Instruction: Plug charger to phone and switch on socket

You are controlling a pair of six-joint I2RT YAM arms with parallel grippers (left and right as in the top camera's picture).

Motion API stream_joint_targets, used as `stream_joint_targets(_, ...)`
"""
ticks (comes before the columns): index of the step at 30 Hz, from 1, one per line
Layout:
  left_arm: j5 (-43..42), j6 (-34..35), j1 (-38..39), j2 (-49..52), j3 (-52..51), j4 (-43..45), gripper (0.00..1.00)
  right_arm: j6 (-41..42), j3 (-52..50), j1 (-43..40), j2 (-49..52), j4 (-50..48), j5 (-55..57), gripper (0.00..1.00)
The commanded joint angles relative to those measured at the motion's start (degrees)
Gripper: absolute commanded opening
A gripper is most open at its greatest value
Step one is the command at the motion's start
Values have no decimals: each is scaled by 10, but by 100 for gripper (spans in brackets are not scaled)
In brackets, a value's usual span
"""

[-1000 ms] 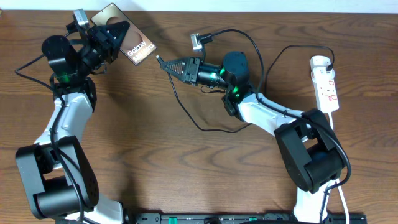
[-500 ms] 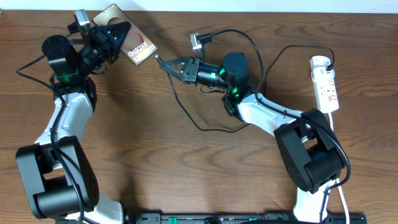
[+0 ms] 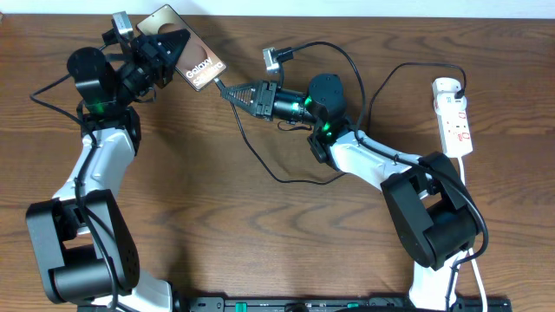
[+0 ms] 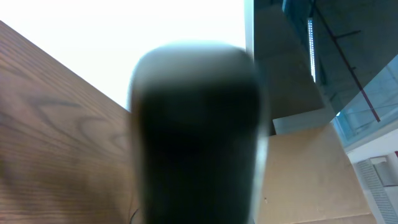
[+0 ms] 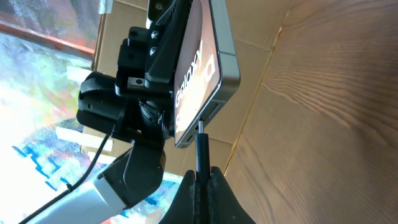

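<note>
The wooden table [image 3: 173, 217] carries both arms. In the left wrist view a blurred dark mass fills the middle of the picture, with a strip of wood grain on the left and a beige surface on the right. From overhead, part of the phone's middle is covered by the left gripper [image 3: 173, 45], whose fingers are clamped across it.

The white socket [image 3: 453, 117] lies at the right edge of the table, its long axis running near to far, with small red marks on top. Its cord passes under the right arm and runs on to the near edge of the picture.

The phone is held above the far left of the table. Its screen is glossy bronze-brown with white "Galaxy" lettering. Its long axis runs from far left to near right, with the free short edge facing the right gripper [image 5: 202, 186].

That gripper's fingers are pinched together on the charger [image 3: 260, 160], a thin black cable looping across the table behind it. Its small connector tip [image 5: 200, 146] points straight at the phone's short edge; whether it touches cannot be told.
</note>
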State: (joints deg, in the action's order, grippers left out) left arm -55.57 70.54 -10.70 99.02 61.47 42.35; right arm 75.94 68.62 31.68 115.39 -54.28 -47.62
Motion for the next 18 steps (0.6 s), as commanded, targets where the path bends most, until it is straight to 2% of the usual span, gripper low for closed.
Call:
stream_joint_targets(1,-14,3,5,-3,6,18,7,3,10,4,1,-4,10,1)
stream_joint_targets(18,-16,3,5,-3,6,32,7,3,10,7,1,-4,10,1)
